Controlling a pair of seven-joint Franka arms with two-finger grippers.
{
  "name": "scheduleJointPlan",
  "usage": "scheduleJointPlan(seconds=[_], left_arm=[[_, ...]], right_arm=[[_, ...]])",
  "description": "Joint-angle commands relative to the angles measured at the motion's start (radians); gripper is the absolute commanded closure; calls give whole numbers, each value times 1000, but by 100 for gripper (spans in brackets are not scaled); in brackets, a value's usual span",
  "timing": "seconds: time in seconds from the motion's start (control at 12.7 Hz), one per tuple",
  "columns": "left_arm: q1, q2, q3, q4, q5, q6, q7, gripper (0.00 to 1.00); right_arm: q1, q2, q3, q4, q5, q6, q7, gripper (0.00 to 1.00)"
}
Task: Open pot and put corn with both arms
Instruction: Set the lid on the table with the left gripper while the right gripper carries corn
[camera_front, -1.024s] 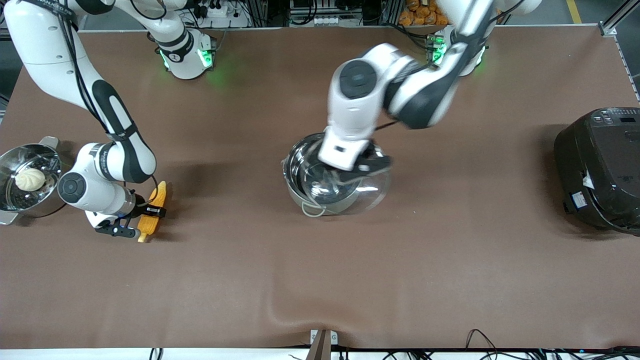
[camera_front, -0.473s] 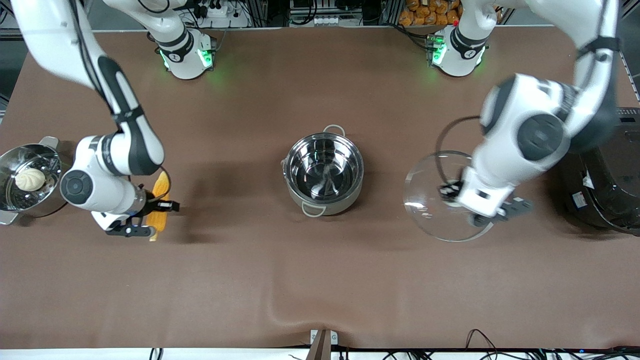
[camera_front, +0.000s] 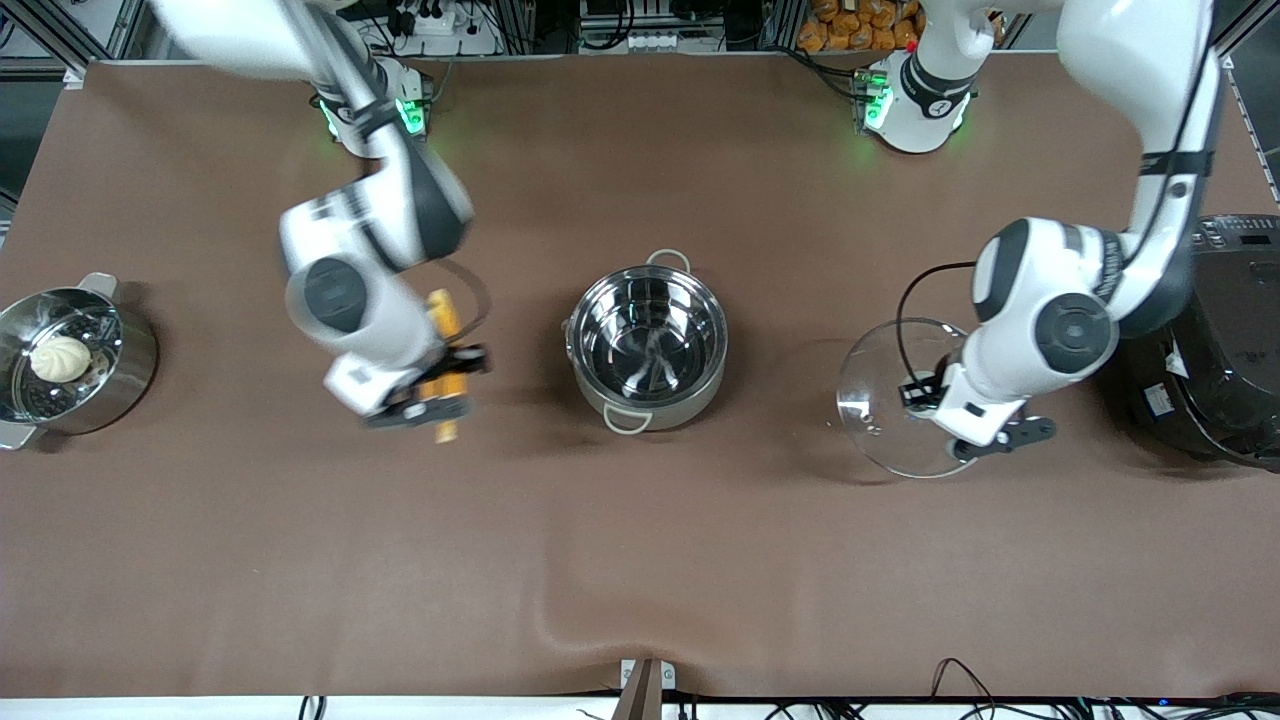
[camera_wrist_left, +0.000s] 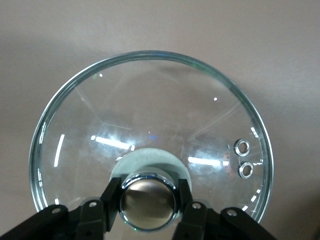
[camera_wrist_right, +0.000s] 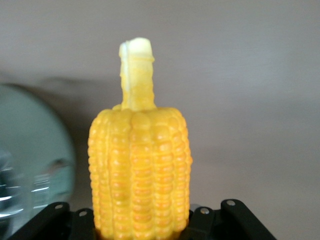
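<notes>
The steel pot stands open and empty at the table's middle. My left gripper is shut on the metal knob of the glass lid, holding it low over the table between the pot and the rice cooker. The lid fills the left wrist view, with the left gripper clamped on its knob. My right gripper is shut on the corn and holds it in the air beside the pot, toward the right arm's end. In the right wrist view the corn stands between the right gripper's fingers, stub end outward.
A steel steamer pot with a white bun sits at the right arm's end of the table. A large black rice cooker stands at the left arm's end, close to the lid. The brown mat has a wrinkle near the front edge.
The left arm lifted the lid off the pot and carried it toward the rice cooker, then lowered it. The right gripper raised the corn off the table and moved it toward the pot.
</notes>
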Motion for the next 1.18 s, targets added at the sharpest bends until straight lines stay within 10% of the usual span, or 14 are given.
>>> scheduleJointPlan(seconds=[0.0,0.24,0.71,0.79,0.87,1.1], left_arm=[[23,-33,-4,-118,18,118,3,100],[48,-7,-4,-184,20,226,3,100],[43,25,-6,-210,20,281,3,95],[43,31,-4,-205,21,281,8,65],[43,31,-4,-204,21,281,8,1],[46,5,-1,-176,20,266,0,0]], right_arm=[[100,120,-16,149,13,-26,127,100],[183,264,-16,330,25,-106,269,100],[272,330,-17,364,22,-69,291,100],[274,342,-17,377,22,-67,291,100],[278,356,-17,394,22,-66,291,100],[277,384,-19,424,21,-57,284,100]])
